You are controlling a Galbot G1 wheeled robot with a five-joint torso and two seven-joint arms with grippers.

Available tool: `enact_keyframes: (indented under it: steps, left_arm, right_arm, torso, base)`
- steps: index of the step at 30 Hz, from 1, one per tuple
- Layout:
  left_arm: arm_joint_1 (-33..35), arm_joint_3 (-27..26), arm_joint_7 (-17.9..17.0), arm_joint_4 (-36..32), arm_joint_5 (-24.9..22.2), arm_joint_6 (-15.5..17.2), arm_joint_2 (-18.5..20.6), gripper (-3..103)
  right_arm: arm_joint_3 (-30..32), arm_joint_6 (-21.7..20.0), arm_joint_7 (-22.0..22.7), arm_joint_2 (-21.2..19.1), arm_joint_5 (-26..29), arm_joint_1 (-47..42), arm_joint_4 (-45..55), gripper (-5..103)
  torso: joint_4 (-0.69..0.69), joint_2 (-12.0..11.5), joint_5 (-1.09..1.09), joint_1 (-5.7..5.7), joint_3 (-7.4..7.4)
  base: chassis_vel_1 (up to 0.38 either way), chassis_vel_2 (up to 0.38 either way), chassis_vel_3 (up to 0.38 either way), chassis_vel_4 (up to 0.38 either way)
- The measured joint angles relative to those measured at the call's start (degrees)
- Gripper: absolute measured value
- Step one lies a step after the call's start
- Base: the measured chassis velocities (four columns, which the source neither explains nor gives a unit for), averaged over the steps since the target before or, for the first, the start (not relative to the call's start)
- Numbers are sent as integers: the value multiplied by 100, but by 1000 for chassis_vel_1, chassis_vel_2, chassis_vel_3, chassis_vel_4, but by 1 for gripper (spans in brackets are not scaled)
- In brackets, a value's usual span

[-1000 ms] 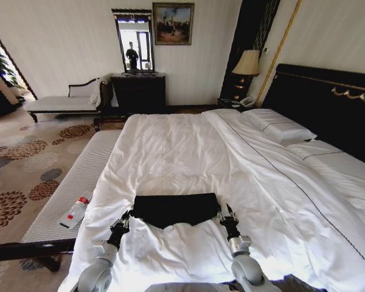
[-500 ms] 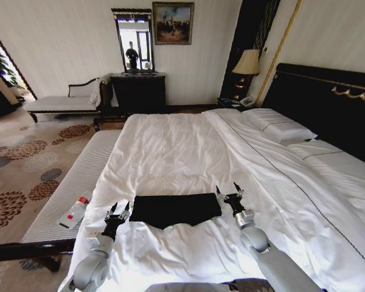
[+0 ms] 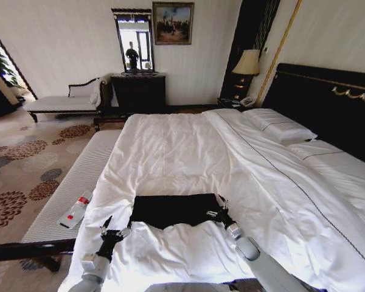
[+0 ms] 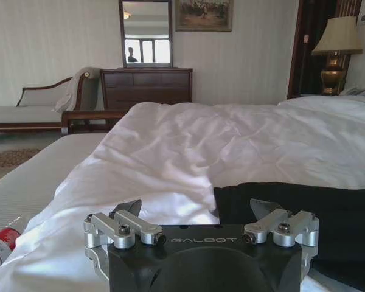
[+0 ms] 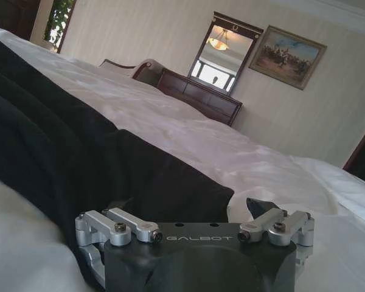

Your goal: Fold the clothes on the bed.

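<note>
The black T-shirt [image 3: 173,210] is judged light, soft and limp: cotton that will sag, drape and crease when lifted by one point, and that will tend to drag on the duvet rather than slide freely. A hold is best taken at an edge or corner, with the fabric pinched through both layers so the fold already made is not pulled apart; the corner nearest the right gripper looks the readiest point, and a matching pinch on the left side would keep the cloth level.

The garment is seen as a compact dark band, apparently already folded at least once, with a slightly uneven near edge. No lettering is visible on the exposed surface. It is laid on the white duvet of the bed [image 3: 188,152], near the edge closest to the robot and well away from the pillows.

The right gripper [image 3: 219,212] is placed at the right end of the T-shirt, its fingers spread and nothing grasped; in the right wrist view the black cloth [image 5: 79,164] lies between and just beyond the open jaws. The left gripper [image 3: 111,231] is held over the bare duvet just off the shirt's left corner, likewise released and empty, with the shirt [image 4: 304,204] seen ahead of one finger.
</note>
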Motion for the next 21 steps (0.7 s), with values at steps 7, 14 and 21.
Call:
enact_keyframes:
  steps: [7,14,21]
  left_arm:
    - [524,-191,44,-262,268,-380,-189,100]
    - [1308,-360,203,-265,939,-1211,-566,100]
    - [1767,-406,60,142,1614,-2195,-931,100]
  right_arm:
    - [315,-94,332,179,94,-364,375,100]
    - [815,-1236,422,142,2647,-910,1850,100]
    - [1335,-2451,-399,-196,5423,-1073,2607,100]
  torso:
    - [3,0,1,0,0]
    - [3,1,1,0,0]
    - [2,1,1,0,1]
  base:
    - [0,0,0,0]
    - [0,0,0,0]
    - [0,0,0,0]
